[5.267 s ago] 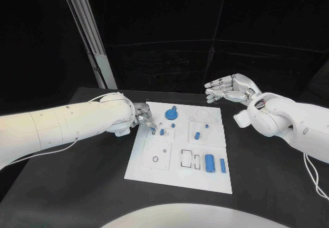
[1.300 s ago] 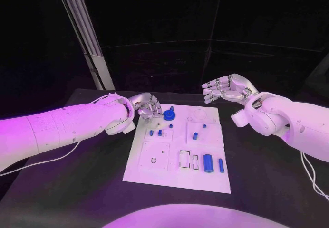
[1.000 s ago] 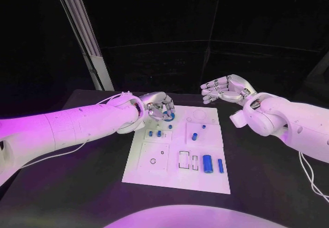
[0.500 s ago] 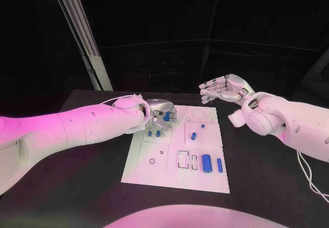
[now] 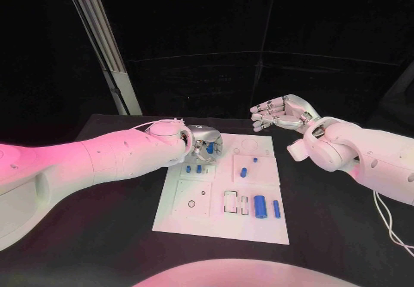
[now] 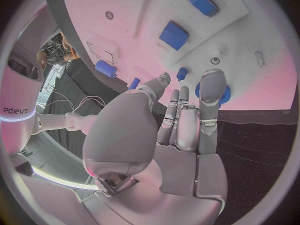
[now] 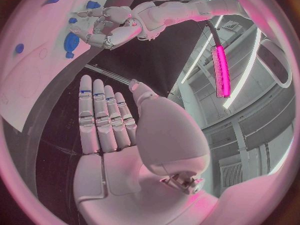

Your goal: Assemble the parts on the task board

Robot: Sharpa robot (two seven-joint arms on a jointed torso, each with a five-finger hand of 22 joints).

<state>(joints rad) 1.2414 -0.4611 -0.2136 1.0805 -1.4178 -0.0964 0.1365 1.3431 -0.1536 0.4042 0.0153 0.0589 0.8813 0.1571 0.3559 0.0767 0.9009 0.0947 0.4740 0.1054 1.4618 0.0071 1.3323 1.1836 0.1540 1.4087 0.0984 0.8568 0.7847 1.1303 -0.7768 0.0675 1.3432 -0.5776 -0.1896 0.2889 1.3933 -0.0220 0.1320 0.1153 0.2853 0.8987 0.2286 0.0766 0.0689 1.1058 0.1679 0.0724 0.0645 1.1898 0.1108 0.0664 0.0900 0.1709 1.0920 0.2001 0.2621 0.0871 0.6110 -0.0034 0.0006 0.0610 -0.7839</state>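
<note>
Left hand (image 5: 203, 143) had swung in over the round blue disc-shaped part (image 6: 222, 92) at the white task board's (image 5: 207, 218) far-left corner, fingers draped on it; grip unclear. Right hand (image 5: 280, 112) hovered empty, farther off.

The left hand (image 5: 204, 142) hangs over the task board's (image 5: 222, 215) far corner; the right hand (image 5: 280, 112) hovers spread beyond it.

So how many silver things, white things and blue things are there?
Silver: 2, the left hand and the right hand
White: 1, the task board
Blue: 8, one round part and 7 pegs
Total: 11
</note>
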